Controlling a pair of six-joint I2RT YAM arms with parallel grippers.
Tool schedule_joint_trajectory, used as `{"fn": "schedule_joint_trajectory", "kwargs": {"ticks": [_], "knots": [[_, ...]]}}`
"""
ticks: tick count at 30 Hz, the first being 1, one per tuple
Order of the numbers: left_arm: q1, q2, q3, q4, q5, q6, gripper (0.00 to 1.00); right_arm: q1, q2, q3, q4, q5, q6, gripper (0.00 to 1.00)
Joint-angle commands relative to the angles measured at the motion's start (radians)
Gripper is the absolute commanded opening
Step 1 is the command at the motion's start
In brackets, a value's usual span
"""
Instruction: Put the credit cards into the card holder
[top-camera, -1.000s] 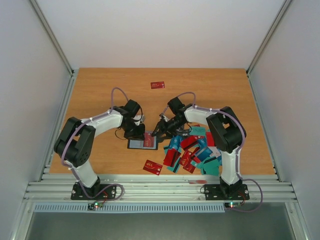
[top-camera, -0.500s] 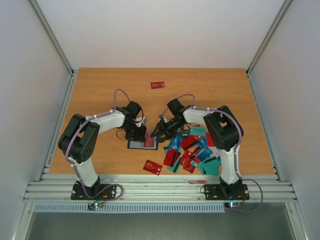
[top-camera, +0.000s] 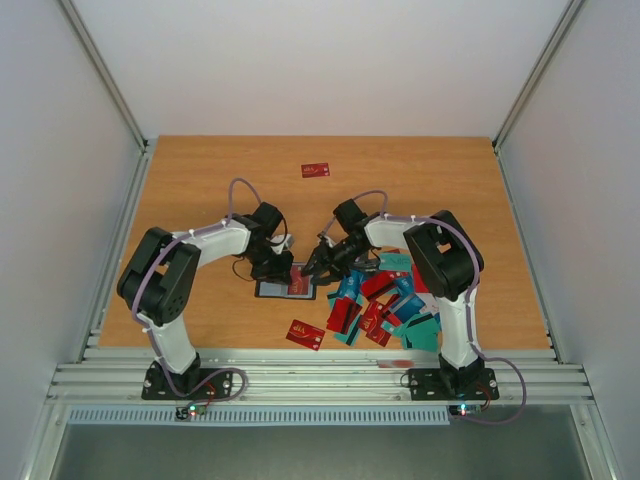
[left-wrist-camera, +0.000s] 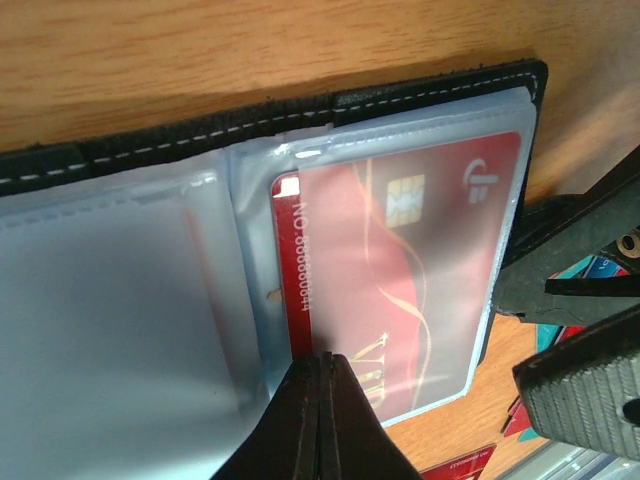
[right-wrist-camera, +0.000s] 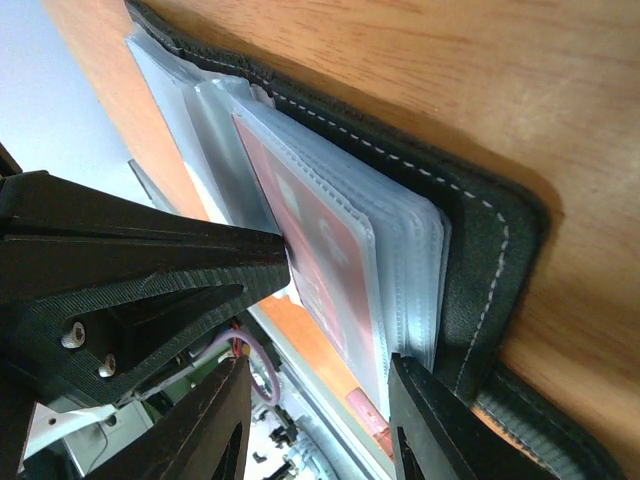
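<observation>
We find the card holder (top-camera: 284, 288) lying open on the desk (top-camera: 200, 190) between the two arms, with one red card (left-wrist-camera: 400, 290) seated in a clear sleeve (left-wrist-camera: 250, 300). The left tool (left-wrist-camera: 320, 420) is clenched, fingertips pressed together at that sleeve's edge. The right tool (right-wrist-camera: 320, 430) is released, its fingers straddling the sleeve stack. The other credit cards (top-camera: 385, 305) lie heaped just right of the holder.

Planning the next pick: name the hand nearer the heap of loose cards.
Right. The right hand sits at the card holder's edge facing the heap; the left hand is over the holder's middle, farther.
</observation>
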Motion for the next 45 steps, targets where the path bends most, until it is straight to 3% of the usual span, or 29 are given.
{"fn": "schedule_joint_trajectory", "kwargs": {"ticks": [1, 27, 45], "knots": [[-0.004, 0.027, 0.000, 0.026, 0.005, 0.016, 0.01, 0.012, 0.024, 0.012, 0.005, -0.011, 0.005, 0.39], [-0.005, -0.019, 0.006, 0.024, 0.029, -0.018, 0.01, 0.042, -0.008, 0.056, -0.025, -0.015, -0.001, 0.39], [0.047, -0.262, 0.018, -0.113, -0.066, -0.072, 0.06, 0.063, 0.024, 0.136, -0.087, 0.007, 0.002, 0.39]]}}
